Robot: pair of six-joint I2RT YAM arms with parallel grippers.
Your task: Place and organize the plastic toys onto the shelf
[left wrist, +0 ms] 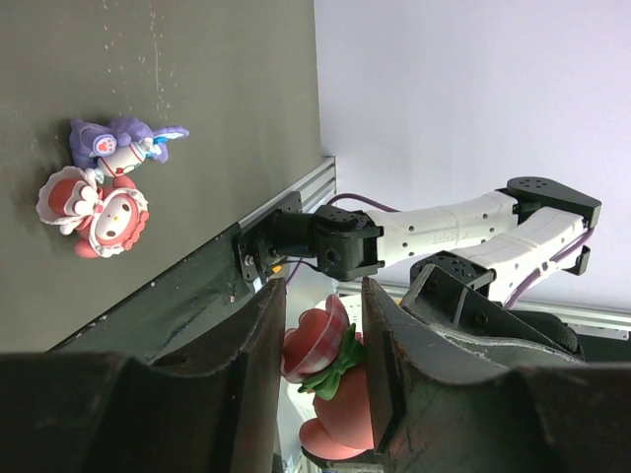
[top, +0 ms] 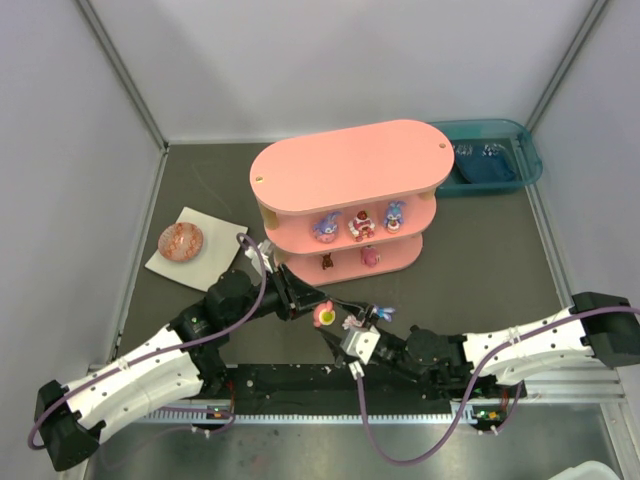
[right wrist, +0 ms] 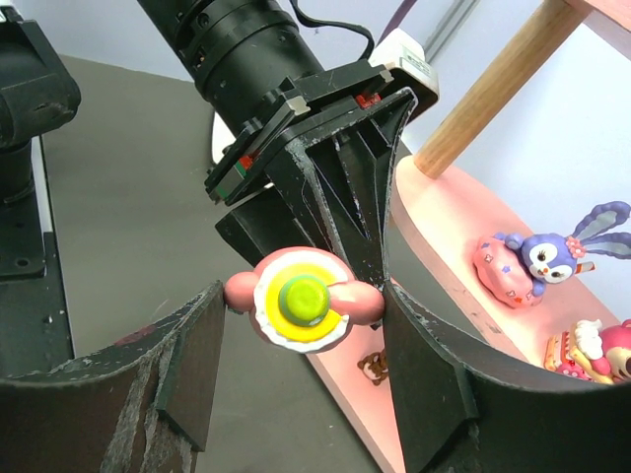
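Observation:
My left gripper [top: 316, 309] [left wrist: 323, 360] is shut on a pink figurine [top: 325, 317] [left wrist: 330, 345] with a checked hat, a green bow and a yellow-green disc. It holds the figurine above the table in front of the pink shelf [top: 350, 165]. My right gripper [top: 341, 328] [right wrist: 304, 296] is closed, and that figurine [right wrist: 301, 301] sits between its fingertips. A purple bunny toy [top: 378, 314] [left wrist: 118, 143] and a red-white toy [top: 352, 322] [left wrist: 94, 212] lie on the table. Three toys stand on the middle tier [top: 361, 228] and two on the bottom tier [top: 370, 257].
A teal bin [top: 490, 160] stands right of the shelf. A speckled ball [top: 182, 242] rests on a white plate at the left. The right wrist view shows the shelf's middle tier [right wrist: 444, 227] with a blue bunny [right wrist: 547, 258] close on the right.

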